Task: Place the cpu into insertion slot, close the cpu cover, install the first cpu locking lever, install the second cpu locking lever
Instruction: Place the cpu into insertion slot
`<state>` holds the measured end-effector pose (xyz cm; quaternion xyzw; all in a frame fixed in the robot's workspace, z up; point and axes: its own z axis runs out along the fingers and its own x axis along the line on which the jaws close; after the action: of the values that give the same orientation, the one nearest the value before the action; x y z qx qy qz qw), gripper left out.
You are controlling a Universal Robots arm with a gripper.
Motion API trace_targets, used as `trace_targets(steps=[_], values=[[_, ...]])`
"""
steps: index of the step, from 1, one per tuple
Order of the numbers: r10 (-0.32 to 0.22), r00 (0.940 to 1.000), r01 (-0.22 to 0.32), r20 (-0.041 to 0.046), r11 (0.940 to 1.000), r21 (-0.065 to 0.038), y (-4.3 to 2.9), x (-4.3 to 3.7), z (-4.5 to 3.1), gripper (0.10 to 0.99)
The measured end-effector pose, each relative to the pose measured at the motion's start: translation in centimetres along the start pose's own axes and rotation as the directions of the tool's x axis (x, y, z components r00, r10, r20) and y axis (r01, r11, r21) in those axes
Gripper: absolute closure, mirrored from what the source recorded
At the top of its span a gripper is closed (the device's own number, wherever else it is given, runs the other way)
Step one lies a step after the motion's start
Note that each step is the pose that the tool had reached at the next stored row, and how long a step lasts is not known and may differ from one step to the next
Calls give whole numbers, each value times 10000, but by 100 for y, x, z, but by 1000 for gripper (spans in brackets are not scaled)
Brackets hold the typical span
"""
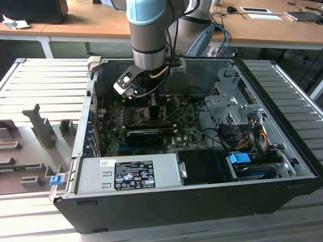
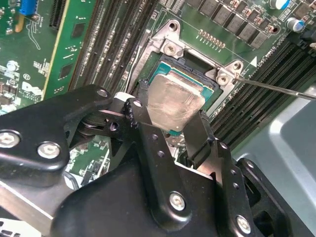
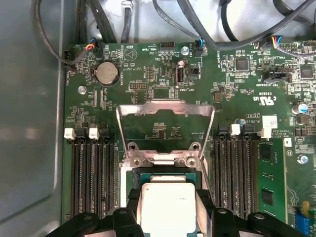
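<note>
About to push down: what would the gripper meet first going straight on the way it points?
The insertion slot, it seems: the gripper holds the cpu right over it, so the cpu would touch there first. The gap is unclear. The cpu cover stands open.

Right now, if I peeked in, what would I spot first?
The shiny silver cpu, pinched by the black gripper right over the insertion slot on the green motherboard. Beside the slot, the cpu cover is flipped open. In the exterior view, the big blue-grey arm reaches down into the open computer case.
</note>
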<state>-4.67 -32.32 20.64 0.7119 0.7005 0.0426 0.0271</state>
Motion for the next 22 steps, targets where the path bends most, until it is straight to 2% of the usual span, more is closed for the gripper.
trace_targets(steps=[5,11,13,14,18,22], values=[[-7,10000,7,0,10000,0,-3,3,36,557],[-7,10000,7,0,10000,1,-4,4,41,557],[-8,10000,8,-1,10000,0,-4,4,41,545],[-5,10000,5,-4,10000,-2,-4,10,42,482],[-7,10000,7,-4,10000,1,-3,26,42,482],[-6,10000,6,-6,10000,1,2,28,-12,482]])
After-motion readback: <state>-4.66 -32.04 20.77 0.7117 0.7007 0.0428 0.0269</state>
